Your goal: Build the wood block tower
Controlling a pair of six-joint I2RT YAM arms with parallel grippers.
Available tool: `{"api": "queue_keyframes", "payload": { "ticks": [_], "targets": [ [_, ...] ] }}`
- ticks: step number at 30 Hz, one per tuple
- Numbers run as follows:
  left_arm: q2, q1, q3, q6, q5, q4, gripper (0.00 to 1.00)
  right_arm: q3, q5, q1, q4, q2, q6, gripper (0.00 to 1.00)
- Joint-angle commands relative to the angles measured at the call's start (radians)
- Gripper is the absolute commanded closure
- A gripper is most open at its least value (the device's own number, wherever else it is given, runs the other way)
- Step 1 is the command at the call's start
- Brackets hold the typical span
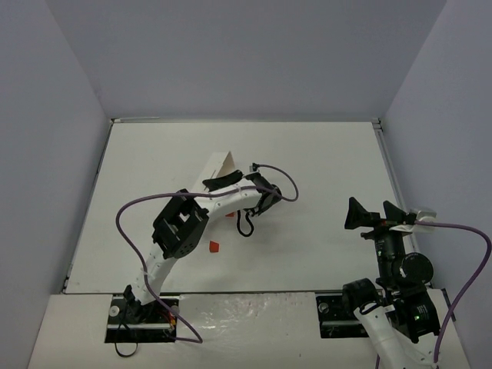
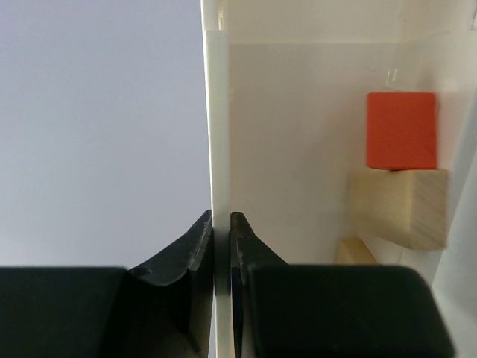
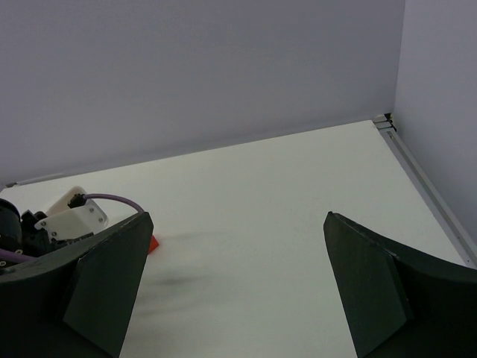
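My left fingers [image 2: 195, 250] are pressed onto the thin side wall [image 2: 218, 134] of the long white tray, pinching it between them out over the middle of the counter [image 1: 330, 169]. Inside the tray, right of that wall in the wrist view, a red cube [image 2: 401, 130] touches a tan block [image 2: 399, 207]. A second tan piece [image 2: 356, 251] sits just beside the block, partly hidden behind my finger. From above, the tray [image 1: 221, 164] looks raised and tipped in my grip. One loose red cube [image 1: 214, 246] lies on the counter nearer my base, apart from the tray.

My right fingers [image 3: 112, 287] are spread wide and hold nothing, hovering over the near right of the counter, well apart from everything. Nothing is stacked yet as far as I can see, and most of the tower's pieces sit in the tray.

I judge the step in hand to be emptying the tray. The next move calls for tipping it farther so the blocks slide out near the loose cube without scattering. After that the tray has to go aside so stacking can begin.
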Motion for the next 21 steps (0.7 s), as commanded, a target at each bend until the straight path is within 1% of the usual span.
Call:
{"api": "queue_keyframes", "payload": {
  "ticks": [1,6,13,15,16,18,19,21],
  "targets": [
    [-0.051,0.074,-0.040,-0.035,-0.066,-0.390,1.00,0.014,0.003,0.007,0.081,0.013,0.000,0.04],
    [-0.051,0.080,-0.012,-0.020,-0.084,-0.390,1.00,0.015,-0.004,0.007,0.080,0.021,0.002,0.04],
    [-0.028,0.078,0.079,0.046,-0.088,-0.390,1.00,0.015,-0.002,0.007,0.080,0.019,0.002,0.04],
    [-0.043,0.041,0.122,0.082,-0.090,-0.393,1.00,0.015,-0.004,0.007,0.080,0.020,0.000,0.04],
    [-0.070,-0.001,0.166,0.090,-0.090,-0.393,1.00,0.015,-0.007,0.007,0.081,0.022,0.001,0.04],
    [-0.123,-0.066,0.242,0.069,-0.085,-0.387,1.00,0.018,-0.009,0.007,0.078,0.021,0.000,0.04],
    [-0.116,-0.055,0.234,0.067,-0.064,-0.378,1.00,0.016,-0.005,0.007,0.079,0.022,0.000,0.04],
    [-0.055,0.022,0.151,0.048,-0.068,-0.386,1.00,0.016,-0.001,0.007,0.080,0.023,0.003,0.04]
  ]
}}
